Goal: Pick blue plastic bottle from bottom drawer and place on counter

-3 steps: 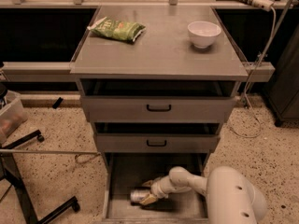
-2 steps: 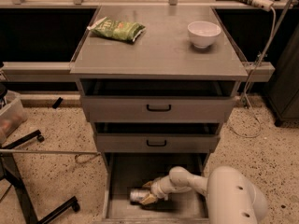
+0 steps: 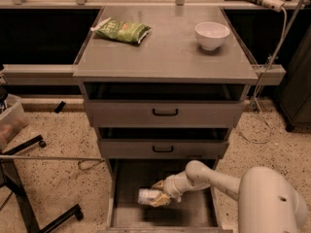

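The blue plastic bottle (image 3: pixel 147 196) is held on its side above the open bottom drawer (image 3: pixel 194 212), left of centre. My gripper (image 3: pixel 160 193) reaches over the drawer from the right on a pale arm, and its fingers sit around the bottle's right end. The counter (image 3: pixel 167 52) above holds a green snack bag and a white bowl.
The green snack bag (image 3: pixel 122 31) lies at the counter's back left and the white bowl (image 3: pixel 212 35) at its back right. Two shut drawers with black handles (image 3: pixel 164 112) sit above the open one. A chair base (image 3: pixel 29 198) stands on the floor at left.
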`<action>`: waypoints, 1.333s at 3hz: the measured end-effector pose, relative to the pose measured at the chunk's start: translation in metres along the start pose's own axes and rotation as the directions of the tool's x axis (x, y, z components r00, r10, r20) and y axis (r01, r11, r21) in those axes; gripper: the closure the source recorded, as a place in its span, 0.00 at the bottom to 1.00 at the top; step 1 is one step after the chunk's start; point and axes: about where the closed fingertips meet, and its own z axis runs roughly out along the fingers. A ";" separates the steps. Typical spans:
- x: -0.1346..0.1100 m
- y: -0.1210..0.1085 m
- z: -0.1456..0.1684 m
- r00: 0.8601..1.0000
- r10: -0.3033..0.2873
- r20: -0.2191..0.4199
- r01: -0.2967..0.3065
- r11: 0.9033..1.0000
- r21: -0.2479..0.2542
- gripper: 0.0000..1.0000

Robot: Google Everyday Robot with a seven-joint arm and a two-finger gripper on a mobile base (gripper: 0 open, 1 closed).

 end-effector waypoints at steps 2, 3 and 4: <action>-0.117 0.019 -0.134 0.996 -0.085 0.023 0.086 0.996 -0.030 1.00; -0.166 0.041 -0.206 0.988 -0.151 0.038 0.149 0.987 0.054 1.00; -0.167 0.041 -0.206 0.988 -0.151 0.038 0.149 0.987 0.054 1.00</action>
